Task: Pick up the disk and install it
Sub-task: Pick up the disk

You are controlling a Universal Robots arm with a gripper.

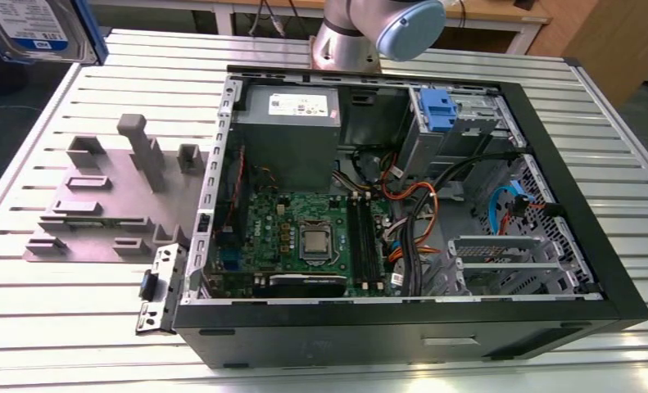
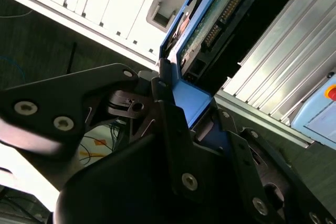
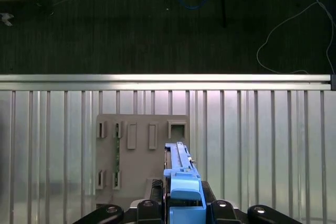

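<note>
Gripper clamped on disk by its blue carrier, aloft over gray fixture plate. Open computer case on slatted table.

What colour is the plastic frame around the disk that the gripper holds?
Blue; the frame of the disk shows best in the first wrist view.

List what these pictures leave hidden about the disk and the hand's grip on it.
- Exterior view: the disk is cut off by the picture's top edge.
- First wrist view: the disk stands edge-on, so its flat faces are hidden.
- Second wrist view: the hand covers the disk's near end with its dark body, hiding where its pads touch.
</note>
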